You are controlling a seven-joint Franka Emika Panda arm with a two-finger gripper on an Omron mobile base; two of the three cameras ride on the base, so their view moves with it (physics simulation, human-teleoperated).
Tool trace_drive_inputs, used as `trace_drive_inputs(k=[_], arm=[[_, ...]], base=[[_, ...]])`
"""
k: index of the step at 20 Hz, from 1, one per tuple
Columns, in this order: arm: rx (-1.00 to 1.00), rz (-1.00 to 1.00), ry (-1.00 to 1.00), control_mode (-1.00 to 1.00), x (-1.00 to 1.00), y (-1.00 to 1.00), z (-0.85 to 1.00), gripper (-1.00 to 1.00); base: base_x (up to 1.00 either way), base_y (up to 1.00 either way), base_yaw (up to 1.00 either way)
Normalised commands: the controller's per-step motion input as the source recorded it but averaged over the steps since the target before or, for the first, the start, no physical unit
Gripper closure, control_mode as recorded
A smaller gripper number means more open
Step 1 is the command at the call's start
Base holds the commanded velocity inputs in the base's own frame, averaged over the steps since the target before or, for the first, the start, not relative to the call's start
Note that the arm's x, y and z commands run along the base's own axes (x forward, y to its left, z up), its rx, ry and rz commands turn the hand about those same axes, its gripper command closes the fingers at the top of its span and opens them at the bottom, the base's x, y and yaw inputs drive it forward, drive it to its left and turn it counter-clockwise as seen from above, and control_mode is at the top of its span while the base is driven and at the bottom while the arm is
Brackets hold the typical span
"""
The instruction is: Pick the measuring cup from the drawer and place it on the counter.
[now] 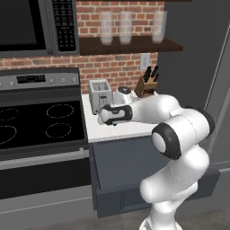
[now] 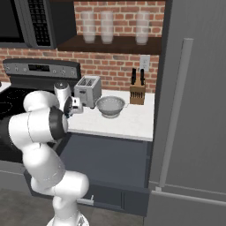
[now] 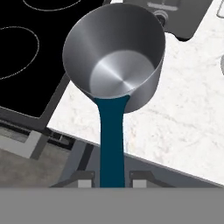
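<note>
**Cup's out of the drawer and hanging over the counter edge**

Over the near-left corner of the counter (image 3: 175, 118), right next to the stovetop (image 3: 26, 57), is where the measuring cup (image 3: 114, 61) is right now. From the hand view the gripper (image 3: 112, 180) is clamped tight on the far end of the teal handle, jaws nearly together because that handle is just a thin flat strip. Holding it by the tip makes sense to me: the bowl sticks out front where the camera can see it, and the fingers stay clear of the worktop when it goes down.

The cup's bowl is a plain brushed-steel cylinder, shiny inside with a flat bottom, open side facing the camera. Whether it's touching the slab or floating just above, I can't tell from this angle.

Counter is white with a faint marble speckle, smooth and flat, so it should sit fine. The drawer (image 2: 106, 159) is pulled out below, dark slate box with a flat front. Farther back there's a toaster (image 2: 87, 90), a steel colander (image 2: 110, 106) and a knife block (image 2: 137, 90), the toaster right by the drop spot, the other two well away.
</note>
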Motion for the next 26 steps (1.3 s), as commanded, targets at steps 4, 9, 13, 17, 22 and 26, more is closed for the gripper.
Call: trace_drive_inputs(k=[4,9,13,17,22,26], arm=[[0.0,-0.04,0.06,-1.0,0.63,0.23,-0.56,1.0],[0.0,-0.01,0.11,-1.0,0.54,0.02,-0.33,1.0],[0.0,0.0,0.12,-1.0,0.56,0.0,-0.21,1.0],[0.0,0.0,0.12,-1.0,0.54,0.0,-0.06,1.0],[0.0,0.0,0.05,-1.0,0.51,0.0,-0.19,1.0],[0.0,0.0,0.0,-1.0,0.31,0.09,-0.34,1.0]], base=[[0.0,0.0,0.0],[0.0,0.0,0.0],[0.0,0.0,0.0],[0.0,0.0,0.0],[0.0,0.0,0.0],[0.0,0.0,0.0]])
